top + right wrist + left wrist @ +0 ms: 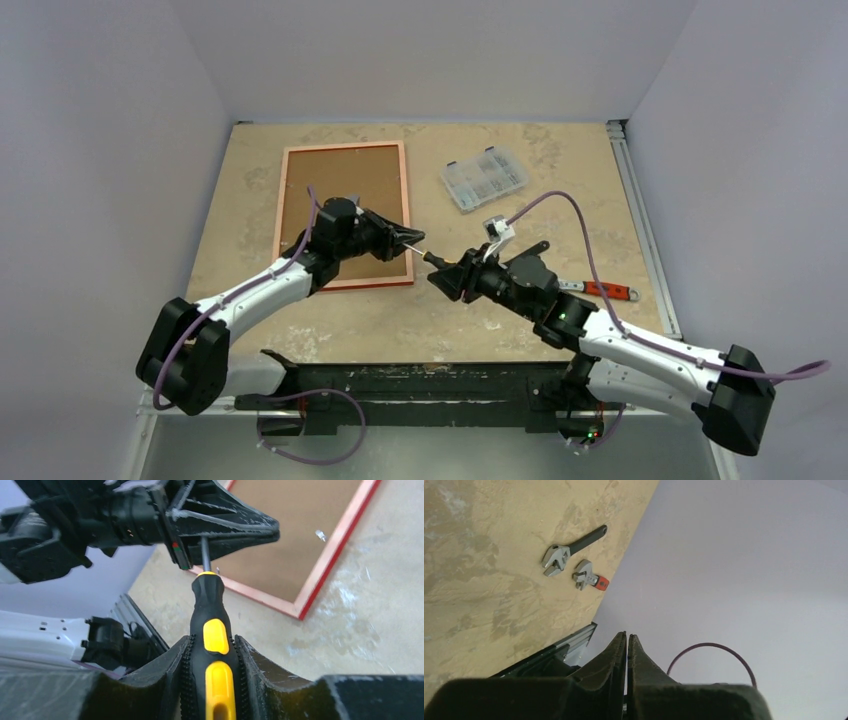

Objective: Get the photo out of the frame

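**Frame face down, screwdriver raised between two pincers**

Here's the frame (345,148), lying flat at the back left of the table (560,210), back side up. It's a thin rectangle with a pale orange-red rim. Filling it is the photo (340,175), showing only its plain brown board back, matte and fibrous; the printed side is hidden. From the right wrist, the frame's near corner is a sharp red angle on the mottled beige tabletop.

The left pincer (413,238) hovers over the frame's near right corner. Its two black tapered fingers (616,665) are pressed together with barely a sliver between them. The right pincer (212,647) is clamped on a screwdriver (212,630), its ribbed black pads squeezing the black-and-yellow rubbery handle from both sides. The slim steel shaft runs up and meets the underside of the left pincer. Whether that pincer actually pinches the shaft, I cannot tell.

Behind the right arm sits a clear plastic parts box (485,178) with small compartments. Near the right edge of the table lie two adjustable wrenches with grey metal jaws. One is a black-handled wrench (571,547), and just beside it is a red-handled wrench (589,577).
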Tool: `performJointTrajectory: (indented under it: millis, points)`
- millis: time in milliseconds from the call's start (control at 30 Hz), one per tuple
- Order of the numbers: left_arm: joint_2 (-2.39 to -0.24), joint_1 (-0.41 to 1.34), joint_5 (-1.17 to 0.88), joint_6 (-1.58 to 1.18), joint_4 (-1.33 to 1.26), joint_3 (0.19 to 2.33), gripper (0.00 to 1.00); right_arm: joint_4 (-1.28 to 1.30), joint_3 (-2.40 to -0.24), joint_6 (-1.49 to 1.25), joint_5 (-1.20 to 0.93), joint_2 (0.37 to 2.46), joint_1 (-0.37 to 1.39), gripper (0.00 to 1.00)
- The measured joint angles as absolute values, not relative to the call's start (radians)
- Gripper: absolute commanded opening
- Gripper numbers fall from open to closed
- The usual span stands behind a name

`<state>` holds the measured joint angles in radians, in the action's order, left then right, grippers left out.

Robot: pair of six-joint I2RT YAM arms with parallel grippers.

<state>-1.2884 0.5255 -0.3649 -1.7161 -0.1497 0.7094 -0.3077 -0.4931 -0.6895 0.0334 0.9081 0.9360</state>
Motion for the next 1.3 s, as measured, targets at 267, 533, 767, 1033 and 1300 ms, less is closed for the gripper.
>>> performJointTrajectory:
  millis: [267,533,767,1033,1300]
  points:
    - [-1.229,0.524,-0.358,-1.599,-0.030,0.709,0.00,0.100,-0.727,-0.713,-0.049,0.926,0.874,0.89]
    - [-1.212,0.524,-0.398,-1.586,0.034,0.709,0.00,0.079,-0.751,-0.739,-0.245,1.066,0.836,0.81]
    - [-1.208,0.524,-0.417,-1.587,0.047,0.708,0.00,-0.164,-0.623,-0.799,-0.284,1.050,0.835,0.66]
    - [-1.208,0.524,-0.437,-1.604,0.039,0.705,0.00,-0.265,-0.612,-0.838,-0.290,1.076,0.836,0.60]
    - [-1.209,0.524,-0.451,-1.594,0.043,0.696,0.00,-0.253,-0.628,-0.816,-0.352,1.122,0.835,0.60]
